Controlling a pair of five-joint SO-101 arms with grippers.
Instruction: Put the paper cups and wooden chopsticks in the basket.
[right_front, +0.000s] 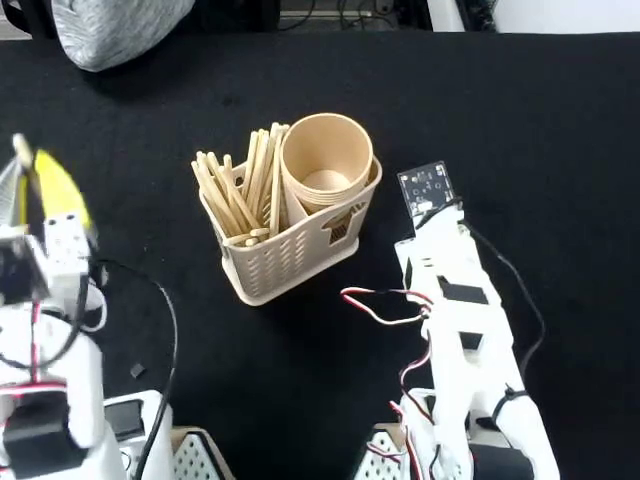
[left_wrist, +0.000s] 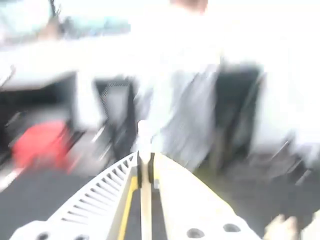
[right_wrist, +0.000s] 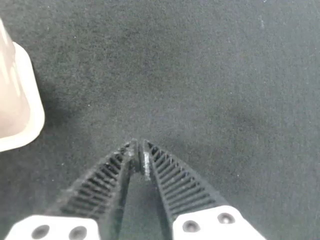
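Note:
A cream slotted basket stands mid-table. Stacked paper cups sit upright in its right part, and a bundle of wooden chopsticks leans in its left part. At the table's left edge my left gripper, white and yellow, is lifted off the table and well left of the basket. Seen from the left wrist, the left gripper is shut and points out at the blurred room. The right arm stands just right of the basket. My right gripper hangs shut over bare black cloth beside the basket's corner.
Black cloth covers the table. A grey fabric bundle lies at the far left corner. Red and white wires loop out from the right arm toward the basket. Both arm bases stand at the near edge.

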